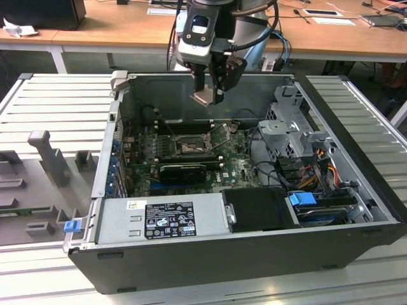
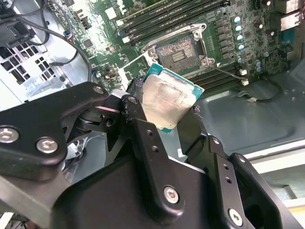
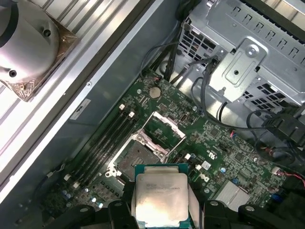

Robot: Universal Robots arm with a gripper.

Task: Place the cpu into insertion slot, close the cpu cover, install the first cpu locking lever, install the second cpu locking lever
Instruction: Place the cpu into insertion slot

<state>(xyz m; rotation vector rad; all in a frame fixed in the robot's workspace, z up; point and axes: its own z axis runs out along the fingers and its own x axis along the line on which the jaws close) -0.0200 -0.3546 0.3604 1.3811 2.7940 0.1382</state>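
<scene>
Aloft, cpu (image 1: pixel 205 98) in jaws, pc case (image 1: pixel 191 257), ribbed bench (image 1: pixel 57 105), desks (image 1: pixel 114 28) behind

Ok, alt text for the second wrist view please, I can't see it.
The hand grips the cpu by two opposite edges, its silver top toward the camera, held above the green motherboard. Beyond it the insertion slot lies uncovered and empty, beside long memory sticks.

Black gripper (image 2: pixel 167 102) — matte linkage fingers (image 2: pixel 147 143), silver screws (image 2: pixel 170 193), silver-grey wrist housing (image 1: pixel 198 46) with blue-lit panel (image 1: pixel 199 27), black cables (image 1: pixel 276 24) looped alongside.
</scene>
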